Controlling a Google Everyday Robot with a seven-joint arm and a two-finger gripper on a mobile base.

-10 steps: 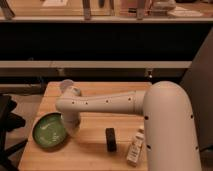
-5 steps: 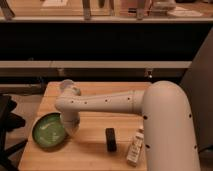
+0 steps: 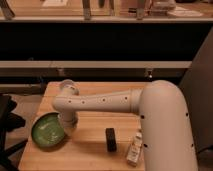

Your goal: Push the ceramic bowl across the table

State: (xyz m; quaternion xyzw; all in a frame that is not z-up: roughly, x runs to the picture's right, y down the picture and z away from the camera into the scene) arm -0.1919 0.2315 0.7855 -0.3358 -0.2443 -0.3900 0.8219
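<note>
The green bowl (image 3: 48, 131) sits on the wooden desk (image 3: 90, 145) near its front left corner, upright, with its inside facing up. The robot's white arm (image 3: 100, 102) reaches in from the right side of the view and runs leftward above the desk, then bends down at a rounded joint close to the bowl. The hand (image 3: 68, 121) is at the end of that downward bend, right at the bowl's right rim, and it seems to touch or nearly touch the rim; I cannot tell which. Most of the hand is hidden behind the arm's own casing, so I cannot tell how it is set or whether it is gripping anything.

To the right of the bowl, well apart from it, a small black block (image 3: 111, 139) stands on the desk near the front edge. Just beside that, further right, a small pale bottle (image 3: 134, 150) stands close to the arm's large white shoulder housing. Behind the desk runs a dark wall with a long pale ledge (image 3: 100, 64) across it. A dark chair (image 3: 7, 125) shows at the left edge of the view, next to the desk.
</note>
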